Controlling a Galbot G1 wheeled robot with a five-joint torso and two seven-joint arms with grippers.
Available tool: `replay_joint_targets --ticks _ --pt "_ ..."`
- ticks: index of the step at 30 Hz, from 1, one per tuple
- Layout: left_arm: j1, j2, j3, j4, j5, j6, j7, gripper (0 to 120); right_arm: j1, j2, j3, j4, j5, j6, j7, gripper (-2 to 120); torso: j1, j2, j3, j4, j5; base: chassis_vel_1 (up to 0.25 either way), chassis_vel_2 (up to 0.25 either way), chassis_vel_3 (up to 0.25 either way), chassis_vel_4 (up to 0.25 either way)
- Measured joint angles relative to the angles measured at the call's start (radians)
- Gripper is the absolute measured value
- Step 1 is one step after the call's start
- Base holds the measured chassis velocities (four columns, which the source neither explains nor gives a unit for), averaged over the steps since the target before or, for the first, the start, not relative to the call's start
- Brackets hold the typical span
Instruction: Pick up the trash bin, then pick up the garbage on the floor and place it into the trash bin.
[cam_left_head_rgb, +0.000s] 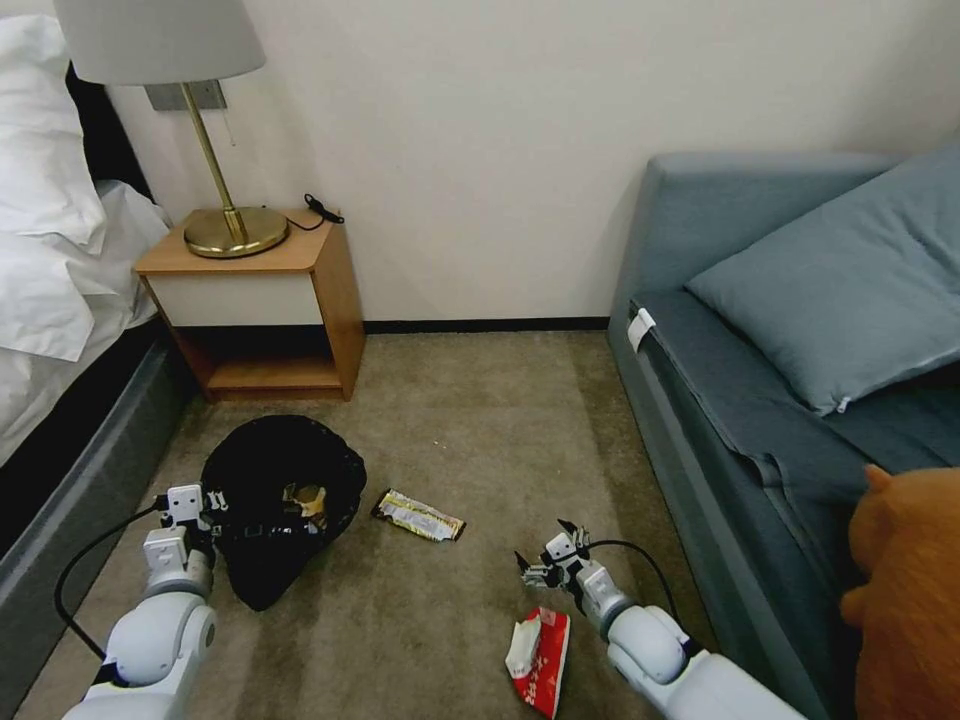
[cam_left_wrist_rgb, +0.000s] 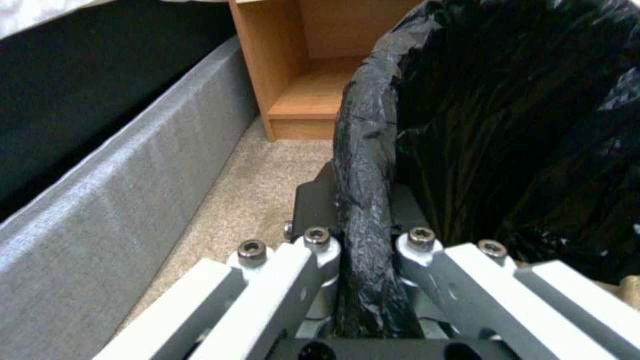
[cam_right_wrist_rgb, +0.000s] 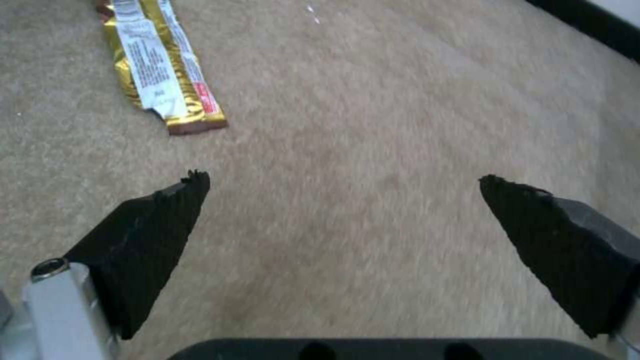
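Over by the bed side of the floor, the left gripper (cam_left_head_rgb: 215, 503) has its jaws clamped on the bag-wrapped rim of the trash bin (cam_left_head_rgb: 283, 500); the left wrist view shows that rim (cam_left_wrist_rgb: 363, 200) pinched right between them. The bin tilts toward the camera, and I can't tell if its base is touching the carpet. There's something tan and yellowish (cam_left_head_rgb: 305, 497) inside, too small to name.

Just right of the bin lies the snack wrapper (cam_left_head_rgb: 418, 515), flat on the carpet, gold and white with a dark end (cam_right_wrist_rgb: 160, 75). I'd guess it's feather-light, crinkly and a bit slick, so pinching a raised edge or the middle crosswise looks like the best bet.

Further right, the right gripper (cam_left_head_rgb: 545, 562) hovers low over bare carpet with jaws wide apart and nothing between them. Near it, toward the front edge of the view, sits the red-white packet (cam_left_head_rgb: 540, 660), soft and crumpled, easy to nip at its puffed-up white end. Part of it is cut off at the frame's edge.
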Motion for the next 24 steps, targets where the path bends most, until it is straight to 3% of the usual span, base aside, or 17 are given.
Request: replay_joint_targets --ticks 4,9,13,17,24 --pt "-0.002 0.001 0.003 0.006 0.000 -0.003 0.010 4 0.078 -0.023 -0.064 -0.036 0.023 0.015 -0.027 100 0.000 0.000 0.000 -0.0001 -0.0003 0.000 0.000 0.000 0.000" --pt "-0.002 0.001 0.010 0.011 0.000 -0.003 0.017 4 0.150 -0.032 -0.107 -0.095 -0.016 0.099 -0.092 100 0.000 0.000 0.000 0.0000 -0.0007 0.000 0.000 0.000 0.000" --pt "-0.006 -0.001 0.009 0.012 0.001 0.002 0.020 3 0.270 -0.064 -0.184 -0.133 -0.073 0.156 -0.214 100 0.000 0.000 0.000 -0.0009 -0.0017 0.000 0.000 0.000 0.000" --pt "0.009 -0.003 0.005 -0.001 0.002 0.006 0.021 3 0.353 -0.079 -0.253 -0.178 -0.127 0.214 -0.296 100 0.000 0.000 0.000 -0.0002 -0.0014 0.000 0.000 0.000 0.000" --pt "0.014 -0.001 -0.001 -0.007 0.010 0.005 0.024 3 0.395 -0.089 -0.302 -0.207 -0.190 0.277 -0.358 100 0.000 0.000 0.000 -0.0004 -0.0014 0.000 0.000 0.000 0.000"
